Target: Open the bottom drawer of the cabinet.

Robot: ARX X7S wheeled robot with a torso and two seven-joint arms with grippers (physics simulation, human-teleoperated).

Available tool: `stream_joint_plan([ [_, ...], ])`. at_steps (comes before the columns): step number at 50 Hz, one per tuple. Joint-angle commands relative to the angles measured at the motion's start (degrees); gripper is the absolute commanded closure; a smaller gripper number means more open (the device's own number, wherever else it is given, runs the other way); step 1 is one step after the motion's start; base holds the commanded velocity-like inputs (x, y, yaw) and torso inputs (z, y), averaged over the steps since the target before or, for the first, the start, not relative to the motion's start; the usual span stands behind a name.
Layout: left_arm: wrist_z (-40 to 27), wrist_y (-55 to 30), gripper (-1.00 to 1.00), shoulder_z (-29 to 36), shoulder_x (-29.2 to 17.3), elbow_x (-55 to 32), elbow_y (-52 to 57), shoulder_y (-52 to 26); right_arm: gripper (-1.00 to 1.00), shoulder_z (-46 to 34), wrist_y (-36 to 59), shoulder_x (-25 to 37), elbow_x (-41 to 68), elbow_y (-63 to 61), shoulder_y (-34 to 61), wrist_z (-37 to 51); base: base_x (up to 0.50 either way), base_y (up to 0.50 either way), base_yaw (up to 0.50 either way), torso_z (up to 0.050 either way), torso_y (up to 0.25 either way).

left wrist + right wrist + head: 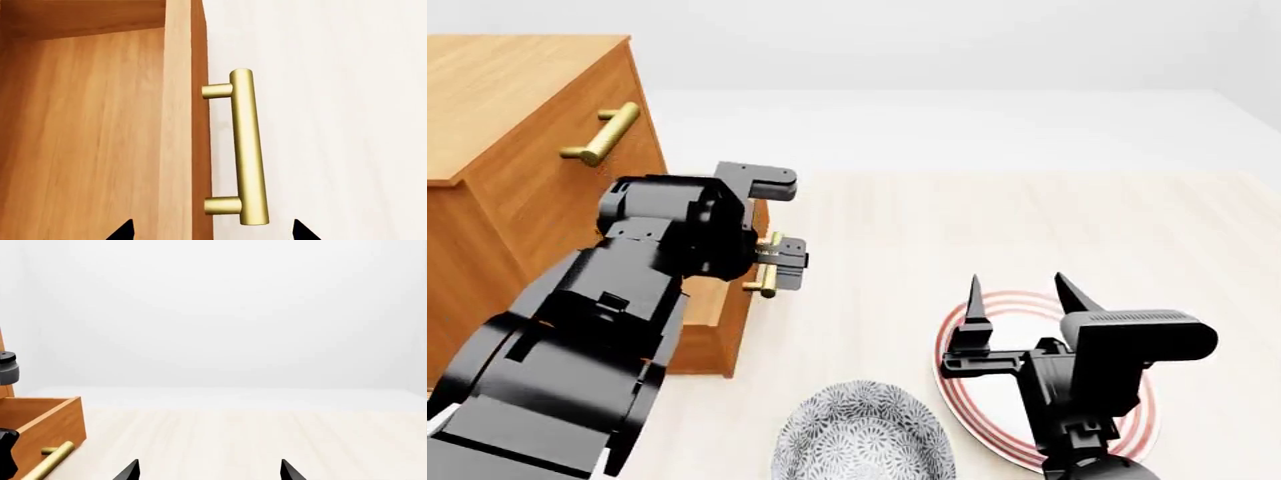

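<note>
We find the bottom drawer (714, 330) already drawn part-way out of the cabinet (521, 150), which stands at the left of the head view; its front panel juts past the cabinet face, and the left wrist view looks down into the bare wooden interior behind that panel. The brass handle (248, 147) is the thing to watch: in the left wrist view it lies directly ahead of the left tool (212, 231), its long axis running away from the tool, so the bar sits in line between the two finger tips rather than across them. Those tips stand apart, one over the drawer's inside and one over the floor beyond the handle, and they grip nothing, so we read the left tool as released. In the head view the left arm covers most of the drawer, with the handle peeking out just beside the wrist. The right tool (1014, 295) hovers over the striped plate (1134, 420), well apart from the cabinet, fingers spread and empty. We judge the left arm the nearer one for any further pull.
</note>
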Motion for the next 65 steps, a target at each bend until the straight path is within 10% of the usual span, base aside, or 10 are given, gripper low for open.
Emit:
stream_joint_plan([
  [1,0.70,-0.32,-1.00,-1.31,0.04,1.53,-0.05,1.14,-1.00,-0.07,0.17,0.26,0.26,-0.22,0.11,0.34,0.00,0.00,0.00,0.000,0.000],
  [15,2.66,-0.78,-1.00,-0.93,0.04,1.41,-0.05,1.56,-1.00,-0.21,0.17,0.50,0.52,-0.22,0.33,0.65,0.00,0.00,0.00,0.000,0.000],
  [35,8.39,4.75,-1.00,29.28,0.05,-27.83,1.58,0.08,-1.00,-0.45,-0.77,0.72,0.63,0.46,0.02,0.87,0.00,0.00,0.00,0.000,0.000],
  [65,9.94,11.79,-1.00,53.25,0.04,-59.79,12.44,-0.25,-1.00,0.32,-0.49,1.94,1.61,-1.40,-0.83,1.83,0.00,0.00,0.00,0.000,0.000],
])
